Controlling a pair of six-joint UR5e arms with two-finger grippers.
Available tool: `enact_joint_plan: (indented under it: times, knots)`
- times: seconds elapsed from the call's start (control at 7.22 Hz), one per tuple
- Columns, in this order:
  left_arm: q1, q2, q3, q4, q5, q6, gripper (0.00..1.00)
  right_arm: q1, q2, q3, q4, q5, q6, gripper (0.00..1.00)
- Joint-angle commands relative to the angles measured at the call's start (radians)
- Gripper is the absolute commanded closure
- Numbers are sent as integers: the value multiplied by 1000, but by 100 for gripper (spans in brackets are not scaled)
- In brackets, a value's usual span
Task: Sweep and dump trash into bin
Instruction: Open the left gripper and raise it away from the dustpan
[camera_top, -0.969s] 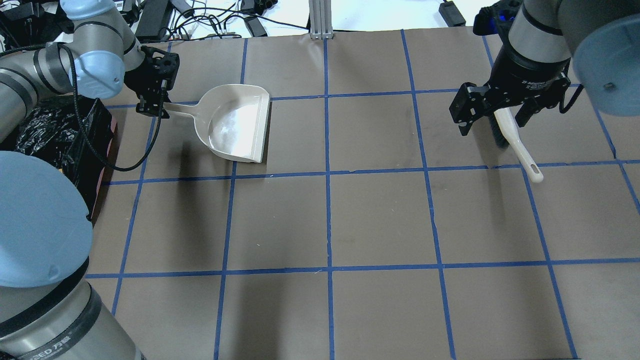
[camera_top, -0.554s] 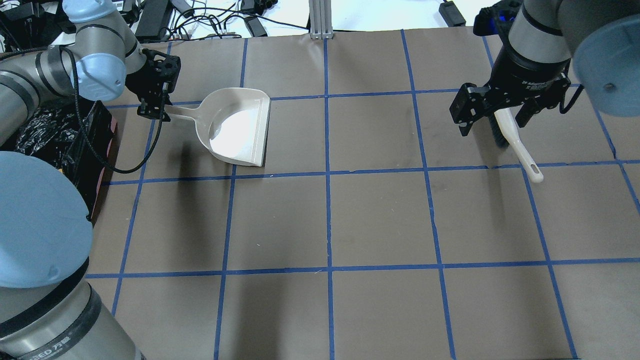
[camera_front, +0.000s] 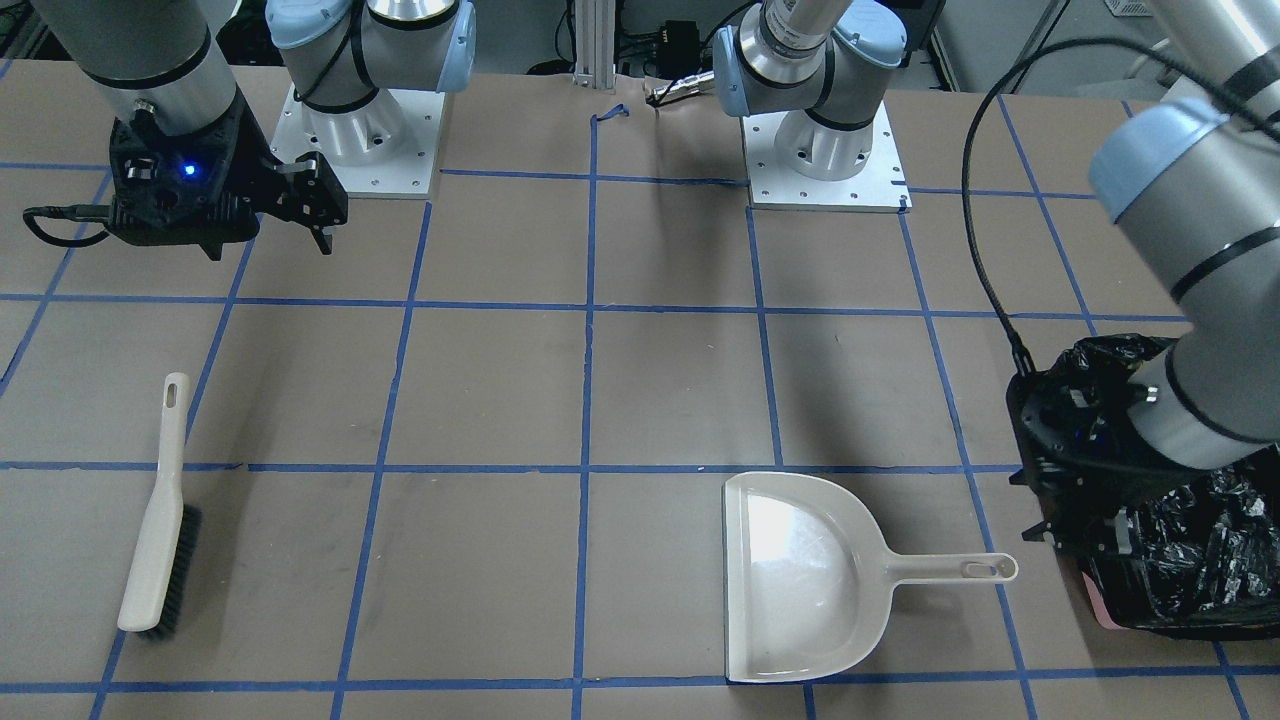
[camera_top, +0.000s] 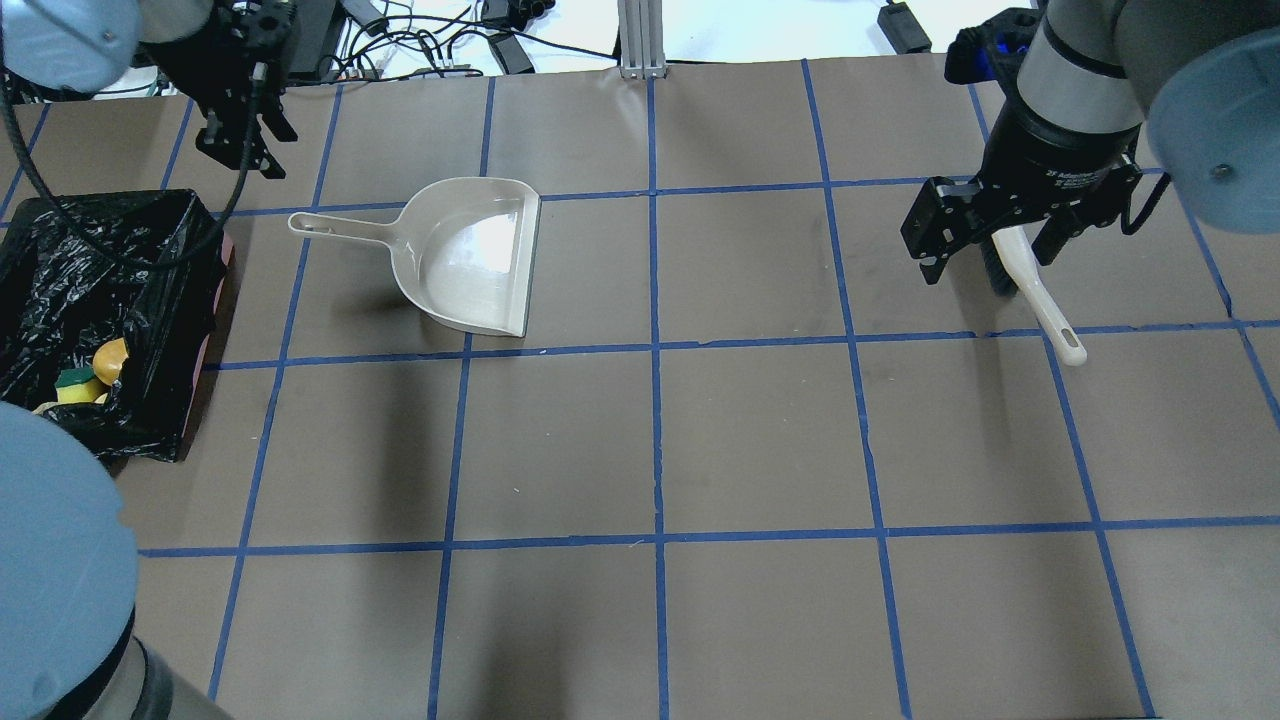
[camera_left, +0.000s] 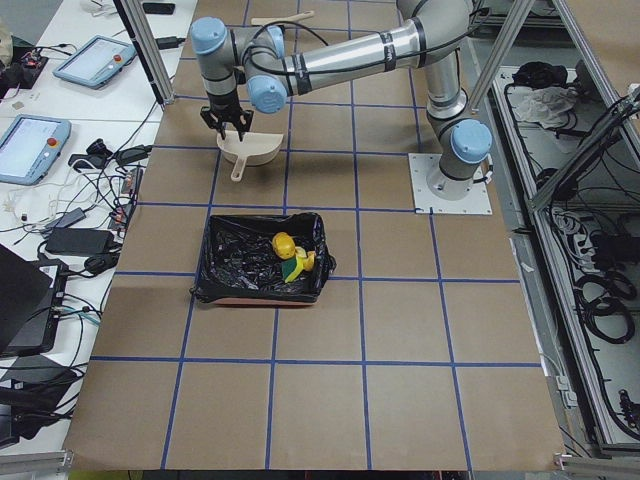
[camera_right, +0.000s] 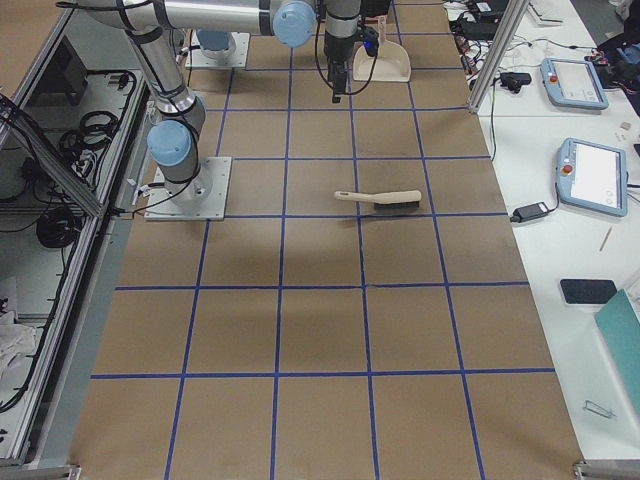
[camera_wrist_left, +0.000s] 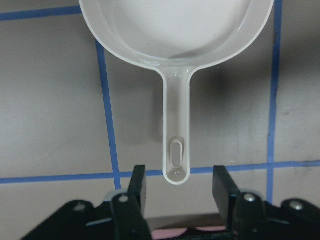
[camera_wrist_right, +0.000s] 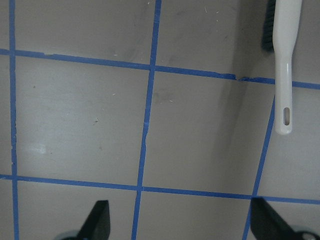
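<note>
The bin (camera_top: 150, 260), lined with black plastic, stands at the table's left edge and also shows in the left exterior view (camera_left: 240, 265). In it lie the yellow sponge (camera_top: 72, 386) and the potato-like lump (camera_top: 112, 358). I cannot make out the pale slice. The cream dustpan (camera_top: 470, 260) lies flat and empty on the table. My left gripper (camera_top: 243, 158) is open and empty, raised behind the dustpan's handle (camera_wrist_left: 176, 130). My right gripper (camera_top: 985, 255) is open and empty above the brush (camera_top: 1040, 300).
The brush (camera_front: 155, 530) lies loose on the paper-covered table with blue tape lines. Cables and power supplies (camera_top: 420, 40) lie beyond the far edge. The arm bases (camera_front: 360, 130) stand at the robot's side.
My left gripper has let go of the dustpan handle and pulled up and away toward the far left. The dustpan now lies flat. The bin's contents are uncovered. The right arm has barely moved.
</note>
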Motion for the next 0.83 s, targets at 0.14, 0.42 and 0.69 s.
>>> enact_joint_plan:
  times: [0.14,0.42,0.69]
  knots:
    - [-75,97,13,-120,-4,-253,44,0,0,0,8,-5,4,0]
    - [-149,117,3,-120,-1,-533,37,0,-6,0,11,-5,4,0]
    - [-149,144,-43,-118,13,-556,34,0,-8,-1,8,-5,4,0]
